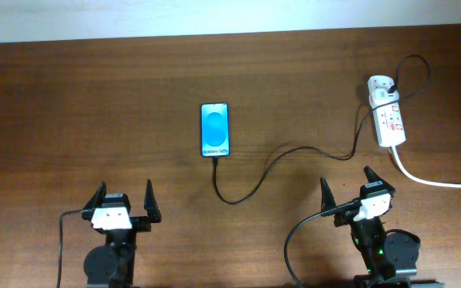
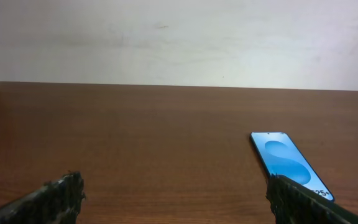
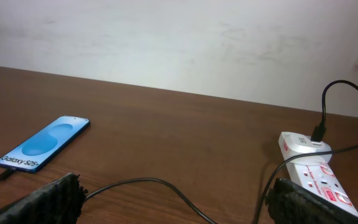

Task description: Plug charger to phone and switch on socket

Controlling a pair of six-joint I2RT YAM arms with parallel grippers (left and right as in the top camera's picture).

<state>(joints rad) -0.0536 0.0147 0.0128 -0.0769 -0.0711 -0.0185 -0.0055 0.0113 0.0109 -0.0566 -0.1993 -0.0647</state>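
The phone (image 1: 215, 130) lies flat mid-table, its screen lit light blue; it also shows in the left wrist view (image 2: 288, 163) and the right wrist view (image 3: 44, 144). The charger, a thin black cable (image 1: 262, 174), has its tip at the phone's near end and runs right to a white adapter on the socket (image 1: 388, 120), a white power strip also in the right wrist view (image 3: 316, 169). My left gripper (image 1: 123, 200) is open and empty, near and left of the phone. My right gripper (image 1: 348, 190) is open and empty, near the socket, short of the cable (image 3: 160, 184).
A thick white cord (image 1: 434, 182) runs from the socket off the right edge. The robots' black cables trail by each arm base (image 1: 62, 240). A pale wall lies beyond the table's far edge (image 2: 179, 84).
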